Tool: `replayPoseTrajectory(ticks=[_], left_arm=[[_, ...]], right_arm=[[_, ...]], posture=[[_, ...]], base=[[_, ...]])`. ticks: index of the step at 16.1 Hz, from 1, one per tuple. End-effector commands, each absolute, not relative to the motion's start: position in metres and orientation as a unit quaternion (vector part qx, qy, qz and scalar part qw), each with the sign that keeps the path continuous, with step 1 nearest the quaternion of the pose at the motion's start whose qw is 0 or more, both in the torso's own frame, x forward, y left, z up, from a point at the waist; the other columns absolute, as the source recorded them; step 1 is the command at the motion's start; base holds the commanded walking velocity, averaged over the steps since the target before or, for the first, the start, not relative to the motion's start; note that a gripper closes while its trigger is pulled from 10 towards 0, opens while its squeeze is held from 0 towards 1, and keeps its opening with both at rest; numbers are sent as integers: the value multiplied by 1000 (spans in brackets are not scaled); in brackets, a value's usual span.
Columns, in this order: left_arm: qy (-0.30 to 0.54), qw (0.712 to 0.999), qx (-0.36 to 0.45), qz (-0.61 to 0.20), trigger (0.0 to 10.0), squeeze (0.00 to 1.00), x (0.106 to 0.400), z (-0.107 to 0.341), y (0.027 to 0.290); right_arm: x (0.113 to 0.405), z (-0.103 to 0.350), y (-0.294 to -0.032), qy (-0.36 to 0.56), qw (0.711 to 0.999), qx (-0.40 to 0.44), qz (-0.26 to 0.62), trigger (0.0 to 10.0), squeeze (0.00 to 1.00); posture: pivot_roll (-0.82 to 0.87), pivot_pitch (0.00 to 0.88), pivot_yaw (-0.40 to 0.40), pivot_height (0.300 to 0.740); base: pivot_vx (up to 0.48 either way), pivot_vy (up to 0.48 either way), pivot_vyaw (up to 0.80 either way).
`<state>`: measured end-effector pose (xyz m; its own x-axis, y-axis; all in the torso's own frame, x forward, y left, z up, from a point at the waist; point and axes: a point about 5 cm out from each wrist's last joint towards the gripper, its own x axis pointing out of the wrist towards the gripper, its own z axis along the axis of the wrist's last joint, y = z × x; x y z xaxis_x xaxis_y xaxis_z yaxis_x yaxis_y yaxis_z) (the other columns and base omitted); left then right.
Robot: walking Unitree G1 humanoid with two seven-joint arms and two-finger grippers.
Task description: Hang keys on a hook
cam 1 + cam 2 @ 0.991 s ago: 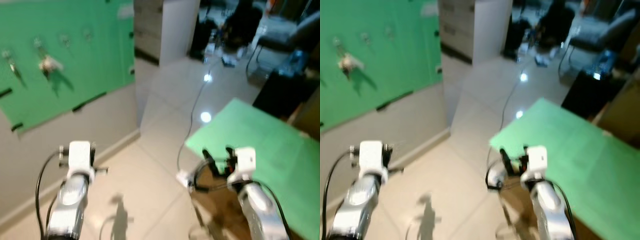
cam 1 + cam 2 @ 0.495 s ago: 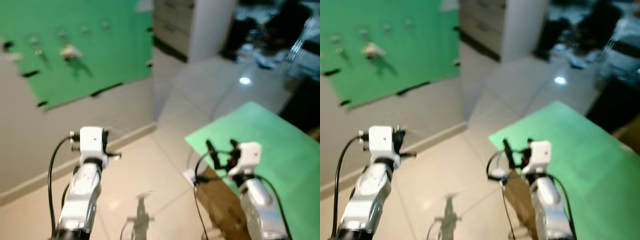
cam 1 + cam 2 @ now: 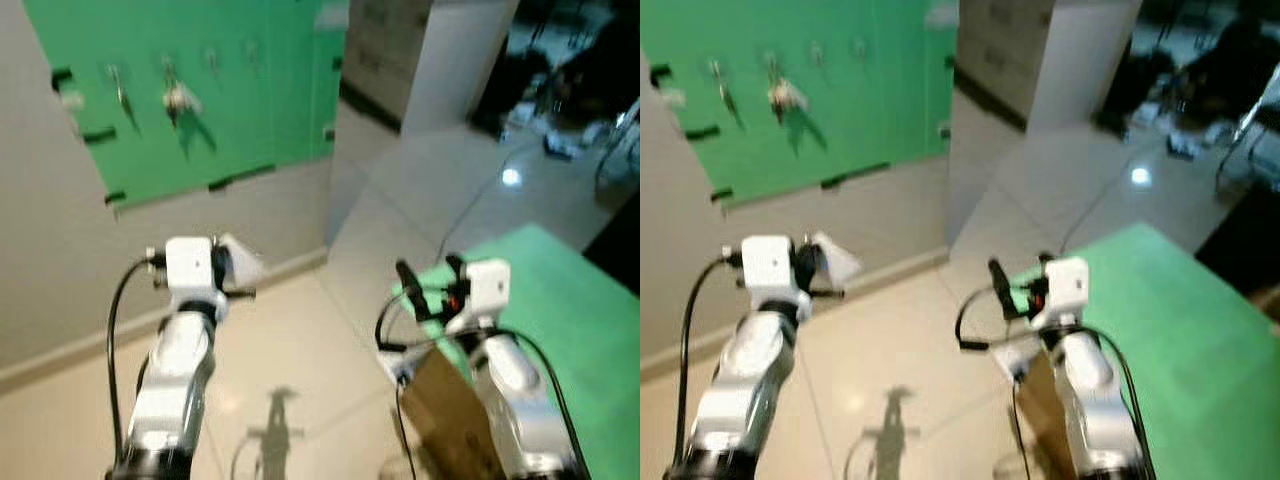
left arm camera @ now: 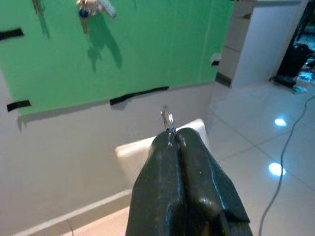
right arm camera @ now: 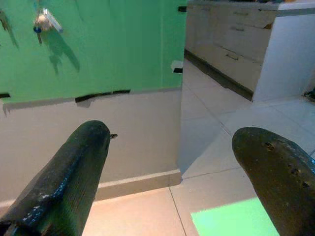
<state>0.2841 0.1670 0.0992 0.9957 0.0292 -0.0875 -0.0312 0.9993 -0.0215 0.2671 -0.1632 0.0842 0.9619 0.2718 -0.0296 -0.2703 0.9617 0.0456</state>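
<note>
Facing the green board [image 3: 200,90], hung keys [image 3: 178,98] on it.
My left claw [image 4: 173,140] pinches a key ring [image 4: 167,119]; right claw [image 5: 172,172] gapes beside the green tabletop [image 3: 560,300].

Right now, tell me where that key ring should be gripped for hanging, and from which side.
Grip the key ring at its base, by the white tag, coming from the side away from the green board. The left claw pinches it so: the loop juts free past the fingertips, toward the board.
</note>
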Motion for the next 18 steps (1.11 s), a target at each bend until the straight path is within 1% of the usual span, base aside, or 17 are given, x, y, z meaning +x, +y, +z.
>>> replayPoseTrajectory(ticks=[1, 3, 5, 6, 7, 9, 12, 14, 18], left_arm=[[44, 999, -12, 20, 10000, 0, 284, 101, 169], [61, 998, -12, 29, 10000, 0, 276, 93, 175], [69, 997, -20, 23, 10000, 0, 275, 90, 169], [66, 998, -17, 17, 10000, 0, 277, 91, 165], [68, 997, -12, 15, 10000, 0, 278, 92, 166], [74, 997, -6, 17, 10000, 0, 280, 90, 169], [70, 997, 1, 10, 10000, 0, 284, 91, 166], [71, 997, 0, 7, 10000, 0, 287, 91, 165], [70, 998, -2, 4, 10000, 0, 289, 90, 163]], right_arm=[[266, 85, -164, 26, 990, 13, 139, 10000, 0], [262, 82, -166, 35, 989, 11, 143, 10000, 0], [263, 82, -170, 41, 991, 15, 130, 10000, 0], [267, 81, -174, 46, 993, 21, 110, 10000, 0], [269, 82, -175, 46, 992, 23, 113, 10000, 0], [270, 86, -171, 33, 991, 14, 126, 10000, 0], [269, 84, -167, 33, 991, 13, 131, 10000, 0], [270, 82, -169, 35, 992, 18, 116, 10000, 0], [272, 80, -170, 43, 992, 15, 116, 10000, 0]], posture=[[-9, 0, -21, 740], [-3, 0, -37, 740], [3, 0, -40, 740], [7, 0, -40, 740], [9, 0, -39, 740], [10, 0, -28, 740], [2, 0, -21, 740], [-2, 0, -19, 740], [-4, 0, -17, 740]], base=[[469, 0, 400], [469, 0, 400], [480, 0, 400], [480, 0, 0], [480, 0, 0], [480, 0, 763], [480, 0, 638], [480, 0, 559], [480, 0, 0]])
